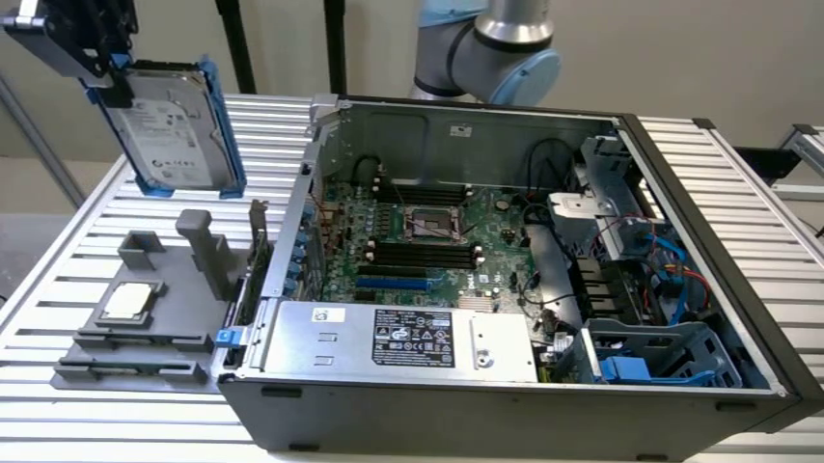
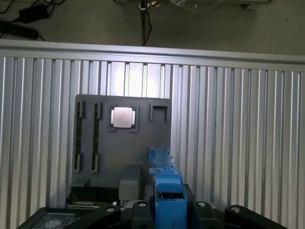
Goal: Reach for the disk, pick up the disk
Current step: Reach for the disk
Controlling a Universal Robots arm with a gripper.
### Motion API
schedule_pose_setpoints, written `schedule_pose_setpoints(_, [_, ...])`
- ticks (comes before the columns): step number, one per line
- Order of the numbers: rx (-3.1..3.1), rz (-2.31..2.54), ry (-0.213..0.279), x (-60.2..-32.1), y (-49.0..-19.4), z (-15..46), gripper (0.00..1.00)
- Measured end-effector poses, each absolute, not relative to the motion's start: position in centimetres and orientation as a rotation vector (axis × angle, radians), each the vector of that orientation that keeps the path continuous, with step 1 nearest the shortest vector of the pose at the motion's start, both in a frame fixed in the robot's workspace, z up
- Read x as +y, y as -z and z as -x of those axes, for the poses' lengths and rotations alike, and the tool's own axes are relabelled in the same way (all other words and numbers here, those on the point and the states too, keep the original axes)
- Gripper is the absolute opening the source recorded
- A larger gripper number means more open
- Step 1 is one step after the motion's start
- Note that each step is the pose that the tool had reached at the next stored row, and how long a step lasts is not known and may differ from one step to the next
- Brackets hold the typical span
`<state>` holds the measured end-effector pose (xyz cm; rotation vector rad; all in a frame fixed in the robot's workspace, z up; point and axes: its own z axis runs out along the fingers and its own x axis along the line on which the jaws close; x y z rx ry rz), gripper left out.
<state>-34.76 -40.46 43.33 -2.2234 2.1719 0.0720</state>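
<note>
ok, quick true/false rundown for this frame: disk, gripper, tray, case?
1. The disk is off the table, held by the gripper. True.
2. The disk lies flat on the grey tray. False: it hangs in the air above the tray, close to upright.
3. A small square chip sits on the tray. True.
4. The computer case is closed. False: its side is open and the motherboard is exposed.

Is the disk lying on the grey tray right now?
No: in the exterior view the disk hangs in the air, clamped by the gripper, well above the grey tray.
</note>
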Motion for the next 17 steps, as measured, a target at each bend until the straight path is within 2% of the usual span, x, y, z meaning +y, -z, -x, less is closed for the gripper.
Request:
schedule_pose_setpoints(12, [2.165, 2.220, -0.082, -41.7, -48.7, 30.0, 0.33])
schedule_pose_setpoints(17, [2.158, 2.213, -0.097, -42.3, -49.3, 27.8, 0.33])
